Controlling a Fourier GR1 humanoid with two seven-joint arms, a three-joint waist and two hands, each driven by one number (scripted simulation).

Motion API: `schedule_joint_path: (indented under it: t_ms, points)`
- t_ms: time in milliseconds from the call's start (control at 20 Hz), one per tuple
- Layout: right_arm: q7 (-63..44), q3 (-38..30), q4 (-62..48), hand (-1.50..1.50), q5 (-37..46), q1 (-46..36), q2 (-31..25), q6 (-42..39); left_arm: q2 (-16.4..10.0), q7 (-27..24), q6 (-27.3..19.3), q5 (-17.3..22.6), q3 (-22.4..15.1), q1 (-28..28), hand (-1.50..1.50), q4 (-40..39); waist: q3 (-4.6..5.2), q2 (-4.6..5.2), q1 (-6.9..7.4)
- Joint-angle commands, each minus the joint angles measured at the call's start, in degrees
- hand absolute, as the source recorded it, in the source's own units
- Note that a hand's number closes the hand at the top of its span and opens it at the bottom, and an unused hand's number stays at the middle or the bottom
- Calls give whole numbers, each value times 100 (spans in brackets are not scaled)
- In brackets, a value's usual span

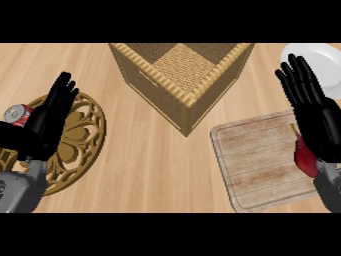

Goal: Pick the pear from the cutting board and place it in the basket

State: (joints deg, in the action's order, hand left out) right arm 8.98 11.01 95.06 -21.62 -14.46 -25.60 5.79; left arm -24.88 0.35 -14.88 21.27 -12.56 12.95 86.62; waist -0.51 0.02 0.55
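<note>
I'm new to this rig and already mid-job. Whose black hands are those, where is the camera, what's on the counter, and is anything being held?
There is only one picture. It is taken from the robot's head, looking steeply down at the wooden counter. The grey forearms with black hands are the robot's own: the left hand is at the picture's left and the right hand is at its right. Both are open with straight fingers, and neither holds anything. A wicker basket stands in the middle. Below the right hand lies a cutting board with a red pear on it, partly hidden by that hand. A white plate sits at the top right. By the left hand are a carved round wooden trivet and a red can.
</note>
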Motion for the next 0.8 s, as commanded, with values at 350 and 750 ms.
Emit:
schedule_joint_path:
  t_ms: [350,750]
  points:
    - [2547,-1562,1741,-150,753,288,349,1120,-1037,686,-271,-978,-236,-1196,0,-1157,65,-130,-601]
    - [2018,-2733,1361,-150,1820,2345,1804,4368,-1039,771,-565,-1026,-177,-1584,0,-1054,91,-64,-1047]
